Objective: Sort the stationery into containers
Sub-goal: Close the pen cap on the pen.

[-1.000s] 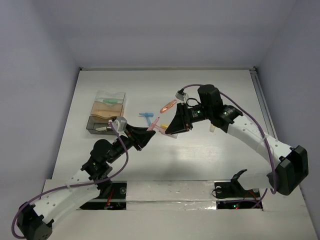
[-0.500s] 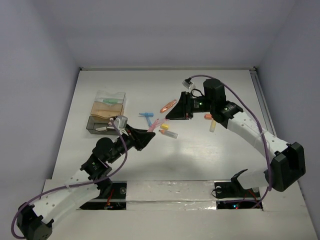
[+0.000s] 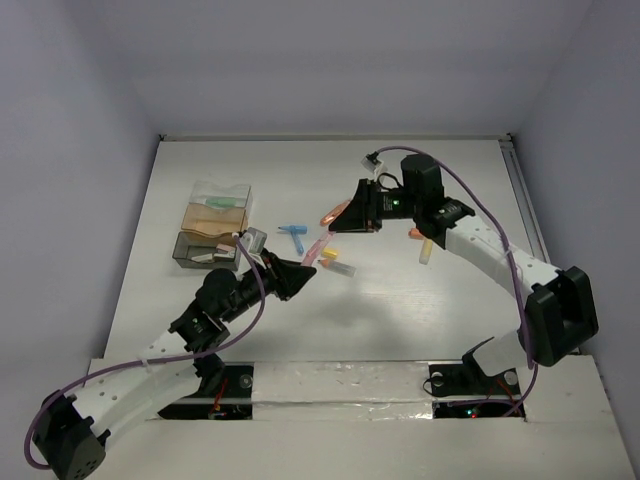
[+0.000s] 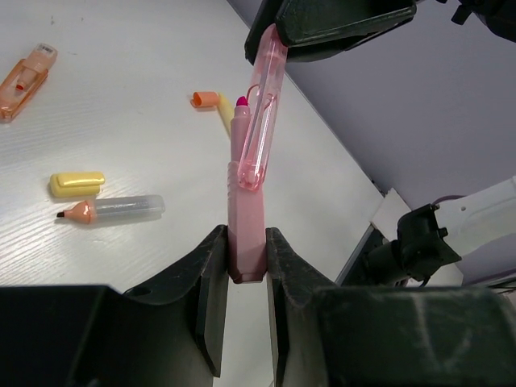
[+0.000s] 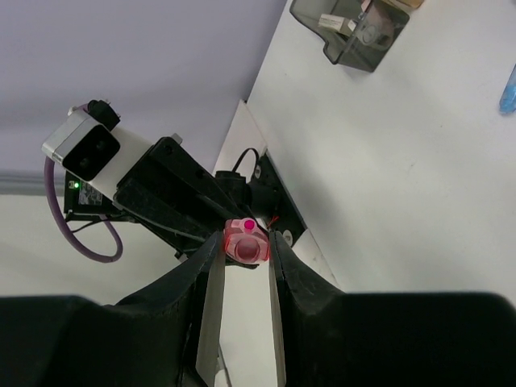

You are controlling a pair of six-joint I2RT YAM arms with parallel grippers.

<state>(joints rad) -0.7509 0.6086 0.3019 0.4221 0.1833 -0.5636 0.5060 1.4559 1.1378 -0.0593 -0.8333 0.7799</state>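
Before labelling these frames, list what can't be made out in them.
Top view: contents of the container compartments, too small.
Left wrist view: base of the pink highlighter, hidden between fingers of the left gripper.
Right wrist view: length of the cap, seen end-on in the right gripper; container cut off by the top edge.

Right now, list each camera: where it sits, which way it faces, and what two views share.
Top external: above and behind the robot, looking down on the white table; both arms show.
Left wrist: faces along the left tool gripping a pink highlighter body; own fingers show.
Right wrist: faces along the right tool gripping a clear pink plastic cap; own fingers show.
Shared: both wrist views show that cap.
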